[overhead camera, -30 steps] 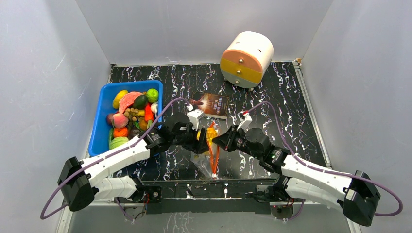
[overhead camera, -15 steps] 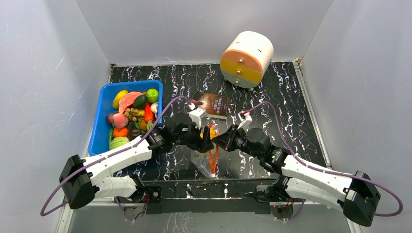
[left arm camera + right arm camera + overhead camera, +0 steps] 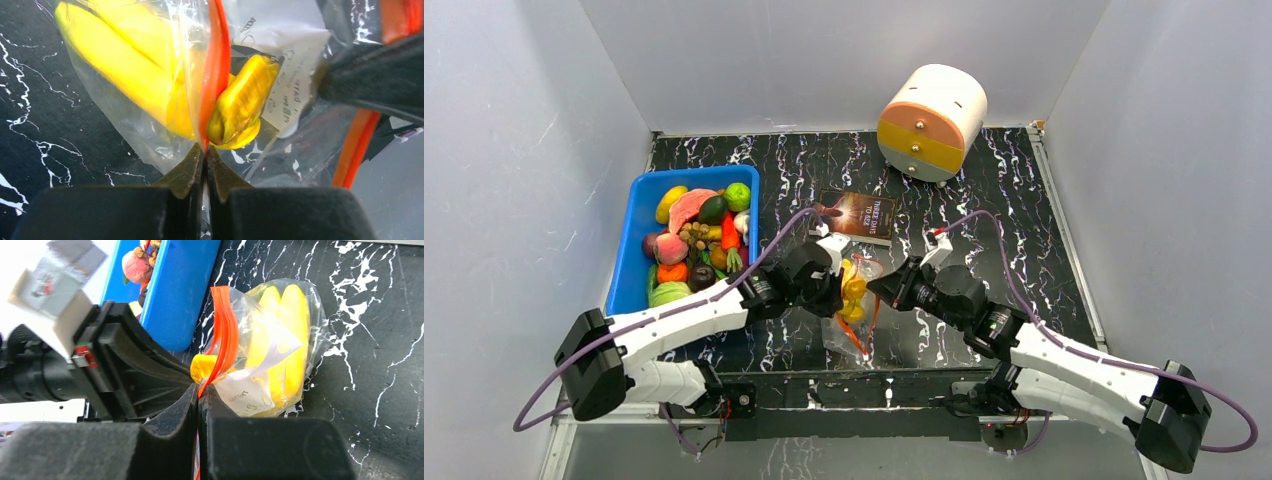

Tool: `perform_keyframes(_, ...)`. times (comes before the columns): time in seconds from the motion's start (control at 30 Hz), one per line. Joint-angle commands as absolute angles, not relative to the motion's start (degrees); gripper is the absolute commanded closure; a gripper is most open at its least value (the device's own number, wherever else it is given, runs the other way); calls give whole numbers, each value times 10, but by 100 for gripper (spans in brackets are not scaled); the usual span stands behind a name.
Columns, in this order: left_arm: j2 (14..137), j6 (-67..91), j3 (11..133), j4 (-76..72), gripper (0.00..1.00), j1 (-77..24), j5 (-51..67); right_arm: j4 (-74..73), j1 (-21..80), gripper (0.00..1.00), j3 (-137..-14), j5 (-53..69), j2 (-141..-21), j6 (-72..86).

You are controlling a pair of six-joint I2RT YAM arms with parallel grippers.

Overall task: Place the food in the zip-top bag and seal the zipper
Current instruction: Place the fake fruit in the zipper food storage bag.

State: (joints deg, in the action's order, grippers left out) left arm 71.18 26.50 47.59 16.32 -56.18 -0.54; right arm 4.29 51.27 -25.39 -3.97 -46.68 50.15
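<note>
Two grippers meet at the bag (image 3: 856, 318) in the overhead view. The bag is clear and lies on the dark marbled table (image 3: 994, 230), with its orange zipper (image 3: 865, 322) running toward the near edge. The left gripper (image 3: 838, 291) reaches the bag's left side and the right gripper (image 3: 880, 289) its right side, with a yellow banana (image 3: 854, 288) showing inside the plastic between them. Left of the bag sits a blue bin (image 3: 624, 262) heaped with toy fruit and vegetables (image 3: 692, 238). Just behind the bag lies a small dark book (image 3: 864, 215), and well behind it to the right is a round cream drum with orange and yellow drawers (image 3: 931, 122).

From the left wrist, the left gripper (image 3: 205, 154) has its black fingertips pressed together on the lower end of the zipper (image 3: 216, 70) — no gap shows between them. The banana (image 3: 117, 62) lies inside the bag left of the strip. A ribbed yellow piece (image 3: 243, 102) sits right of the strip, against a white label (image 3: 295, 82).

From the right wrist, the right gripper (image 3: 198, 391) is likewise squeezed shut, pinching the zipper (image 3: 226, 332) where it rises out of the fingertips. The bag (image 3: 312, 315) bulges to the right of the strip with the banana (image 3: 294, 325) and the label (image 3: 247, 390) inside — the small yellow piece (image 3: 202, 365) pokes out at the strip's left. The left gripper's black fingers (image 3: 132, 362) touch the bag from the left, and the bin (image 3: 177, 295) lies beyond them.
</note>
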Motion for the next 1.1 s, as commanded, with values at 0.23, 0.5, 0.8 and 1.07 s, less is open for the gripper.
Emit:
perform_keyframes(0.23, 604, 274, 511, 149, 100, -575, -6, 39, 510, 100, -284, -107, -468, 466)
perform_keyframes(0.5, 550, 273, 511, 124, 100, -577, -35, -75, 511, 100, -394, -138, -461, 461)
perform_keyframes(0.8, 461, 290, 440, -53, 100, -577, -2, -262, 511, 100, -458, -273, -440, 416)
perform_keyframes(1.07, 573, 290, 535, 85, 95, -577, 9, -304, 511, 100, -526, -268, -381, 409)
